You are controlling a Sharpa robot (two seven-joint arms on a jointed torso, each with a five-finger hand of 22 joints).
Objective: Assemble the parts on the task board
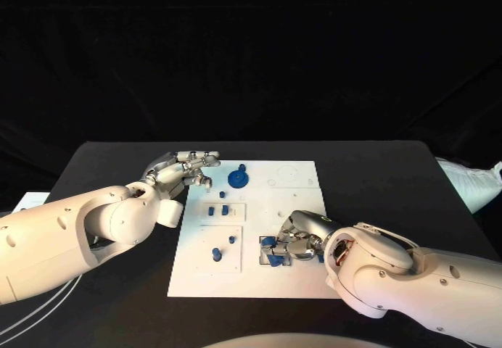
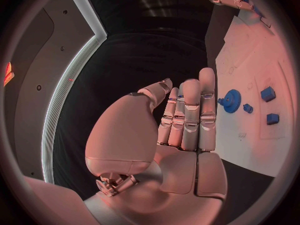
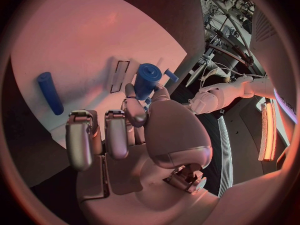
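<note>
The white task board lies in the middle of the black table. On it stand a blue gear, two small blue blocks in a recess and a blue peg. My right hand is down on the board's near right part, over a recess. In the right wrist view its thumb and a finger pinch a blue cylinder; another blue peg lies on the board beyond. My left hand hovers at the board's far left corner, fingers straight and holding nothing. The gear sits just past its fingertips.
A white object lies off the table's right edge, and a pale thing sits at the left edge. White cables hang at the near left. Bare black table surrounds the board on all sides.
</note>
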